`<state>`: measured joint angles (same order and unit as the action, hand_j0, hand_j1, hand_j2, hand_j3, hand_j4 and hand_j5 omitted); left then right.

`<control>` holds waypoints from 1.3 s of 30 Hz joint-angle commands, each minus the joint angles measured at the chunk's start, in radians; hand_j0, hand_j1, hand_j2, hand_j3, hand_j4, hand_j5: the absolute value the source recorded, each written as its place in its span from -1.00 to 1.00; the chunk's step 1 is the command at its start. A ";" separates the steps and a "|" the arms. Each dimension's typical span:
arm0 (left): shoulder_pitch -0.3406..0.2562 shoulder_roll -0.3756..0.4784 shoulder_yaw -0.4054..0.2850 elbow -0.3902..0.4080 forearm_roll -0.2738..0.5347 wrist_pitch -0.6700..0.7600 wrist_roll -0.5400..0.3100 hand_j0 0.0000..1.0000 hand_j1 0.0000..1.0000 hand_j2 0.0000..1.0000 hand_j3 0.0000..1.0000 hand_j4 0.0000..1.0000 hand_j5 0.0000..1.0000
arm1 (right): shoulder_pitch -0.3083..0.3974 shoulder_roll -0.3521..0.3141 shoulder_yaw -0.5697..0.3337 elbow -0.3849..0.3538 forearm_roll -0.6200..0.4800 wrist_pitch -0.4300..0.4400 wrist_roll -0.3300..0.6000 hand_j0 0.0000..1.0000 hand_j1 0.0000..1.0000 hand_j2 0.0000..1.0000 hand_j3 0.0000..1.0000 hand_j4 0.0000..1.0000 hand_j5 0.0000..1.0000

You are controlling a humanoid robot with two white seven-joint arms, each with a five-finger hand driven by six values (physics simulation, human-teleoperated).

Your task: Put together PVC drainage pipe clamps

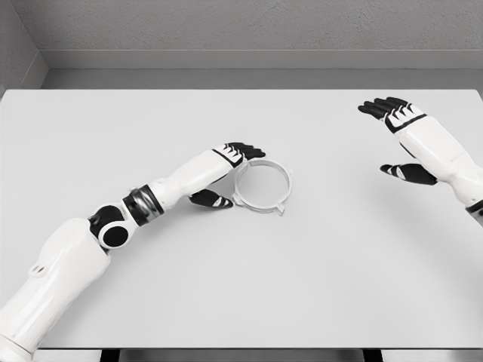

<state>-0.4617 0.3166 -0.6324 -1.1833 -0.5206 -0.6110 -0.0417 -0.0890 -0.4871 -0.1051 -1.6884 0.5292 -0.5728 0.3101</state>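
My left arm comes in from the lower left corner and stretches across the white table (339,286) toward the middle. My left hand (226,170) sits right up against the left edge of the clamp ring (263,187) — black fingers (249,150) reaching over the top-left of the rim, thumb (211,200) poking out below, beside the lower-left of it. Looks like fingers and thumb are on either side of that bit of the ring, but I honestly can't tell if I'm actually pinching it or just touching it.

The ring itself is a pale, thin hoop lying flat on the table, roughly mid-table, with little tabs sticking out along its lower edge.

Over on the right, well apart from the ring, my right hand (404,136) hovers near the table's far right side — fingers stretched out and relaxed, thumb splayed off below, holding nothing. Its forearm runs off the right edge.
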 commanded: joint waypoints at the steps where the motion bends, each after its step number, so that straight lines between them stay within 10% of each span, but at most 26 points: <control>1: 0.000 -0.002 0.000 0.001 0.007 0.000 -0.001 1.00 1.00 1.00 1.00 1.00 1.00 | 0.000 -0.001 -0.001 0.000 -0.008 0.001 0.000 1.00 1.00 1.00 1.00 1.00 1.00; 39: -0.040 0.007 0.011 0.010 0.017 0.000 0.000 1.00 1.00 1.00 1.00 1.00 1.00 | 0.000 0.001 0.001 -0.004 -0.008 0.001 0.000 1.00 1.00 1.00 1.00 1.00 1.00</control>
<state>-0.5139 0.3098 -0.6247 -1.1740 -0.5129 -0.6110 -0.0420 -0.0875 -0.4857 -0.1042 -1.6914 0.5284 -0.5737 0.3097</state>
